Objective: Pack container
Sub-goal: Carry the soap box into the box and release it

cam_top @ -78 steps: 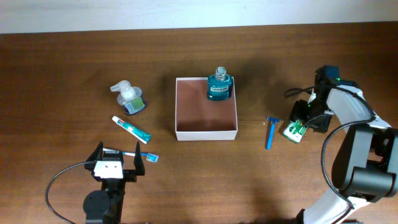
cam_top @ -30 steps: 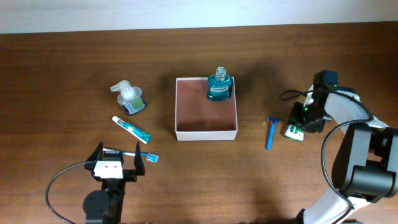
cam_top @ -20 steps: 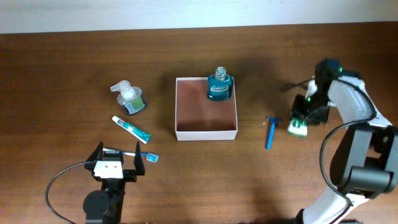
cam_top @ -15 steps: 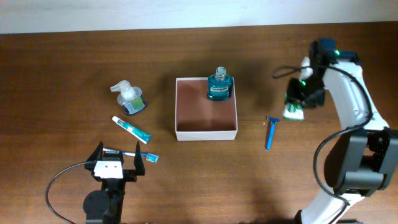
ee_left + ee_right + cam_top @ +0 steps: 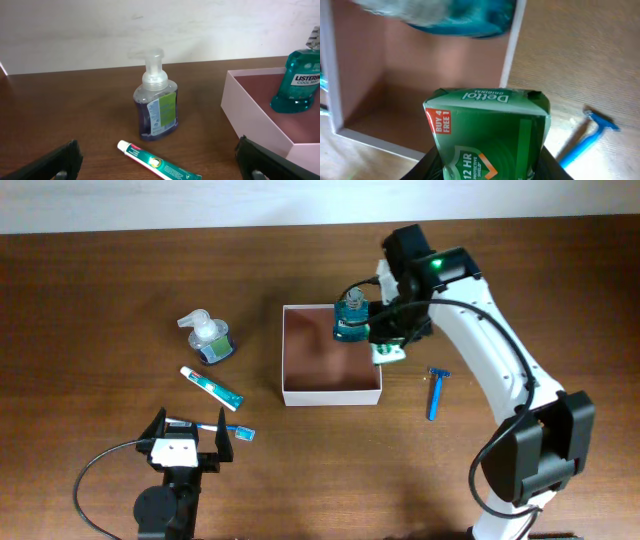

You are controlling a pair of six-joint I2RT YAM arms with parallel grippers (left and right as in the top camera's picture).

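On the brown counter (image 5: pixel 100 280) the container (image 5: pixel 320 370) sits mid-table, open side up, with the teal mouthwash bottle (image 5: pixel 351 320) standing in its far right corner and the rest of its floor bare. Your right gripper (image 5: pixel 392 342) hangs at the container's right wall, jaws clenched on the green soap box (image 5: pixel 487 135), which looks to be above the rim, not yet inside. I judge this as the carry-in step: next, take the box inward over the bare floor, clear of the mouthwash bottle, lower it, then let go. The left gripper (image 5: pixel 187 442) rests near the front edge, jaws spread and holding nothing. Left out on the counter are the pump bottle (image 5: pixel 208 340), the toothpaste (image 5: pixel 211 387), the toothbrush (image 5: pixel 225 428) and the blue razor (image 5: pixel 436 392)
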